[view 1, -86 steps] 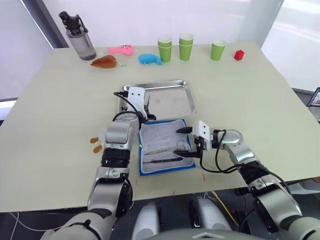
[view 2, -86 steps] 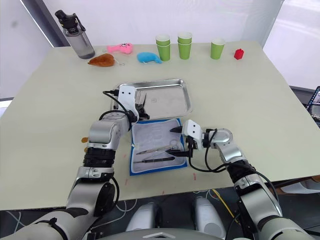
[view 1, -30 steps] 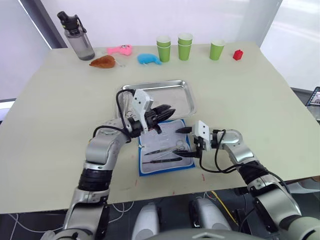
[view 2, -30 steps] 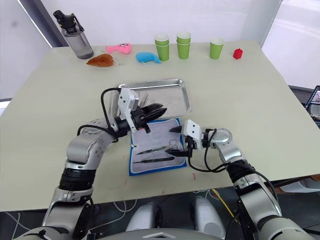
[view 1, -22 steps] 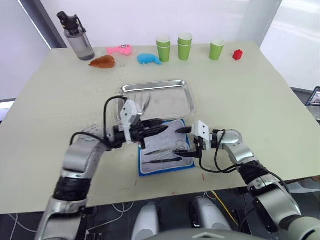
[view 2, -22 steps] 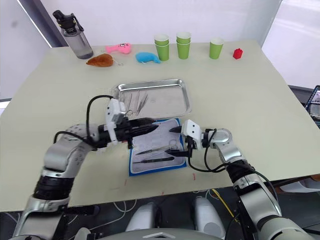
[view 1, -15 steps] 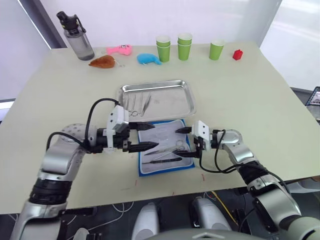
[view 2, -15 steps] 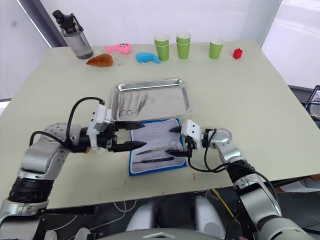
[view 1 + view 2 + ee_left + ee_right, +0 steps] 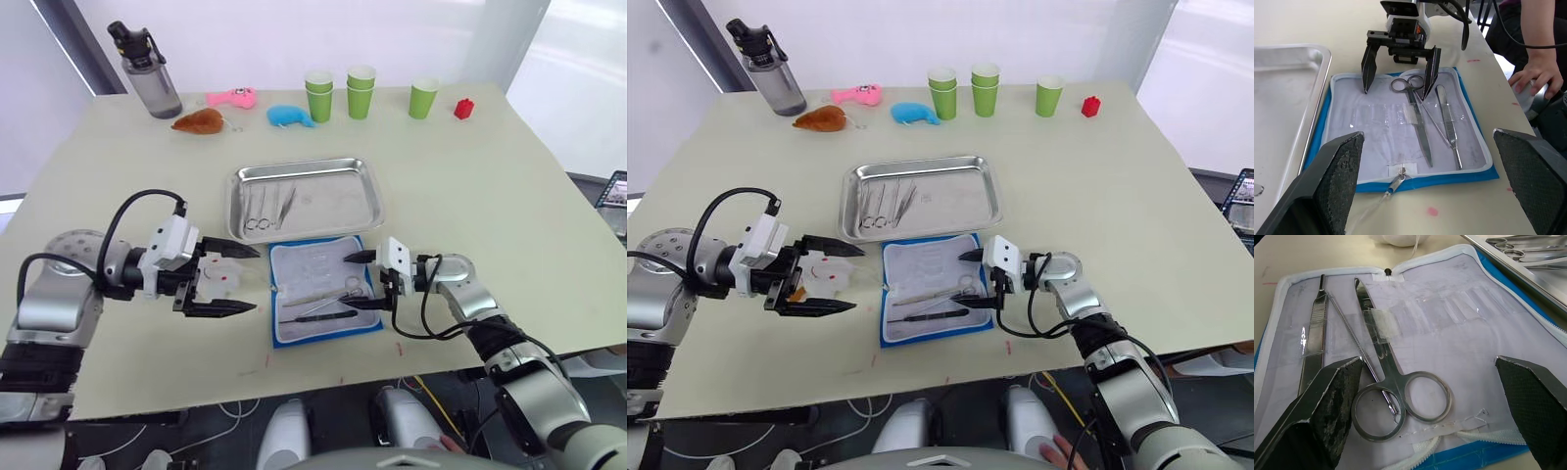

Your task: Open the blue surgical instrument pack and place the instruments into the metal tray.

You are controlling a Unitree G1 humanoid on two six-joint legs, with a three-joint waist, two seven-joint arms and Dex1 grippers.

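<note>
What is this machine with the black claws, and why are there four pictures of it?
It is a robot with two arms. Each arm ends in a pincer with two black fingers. Two pictures come from cameras in its head, looking down at the table. The other two come from cameras on its wrists.

On the table lies an open blue fabric instrument pack. Silver scissors and two thinner metal tools are in it. Behind it stands a shallow shiny metal tray that already has a few tools in it.

The left pincer is open and holds nothing; a small white plush toy lies on the table beneath it. The right pincer is open above the scissors. A person's hand shows at the table's edge.
</note>
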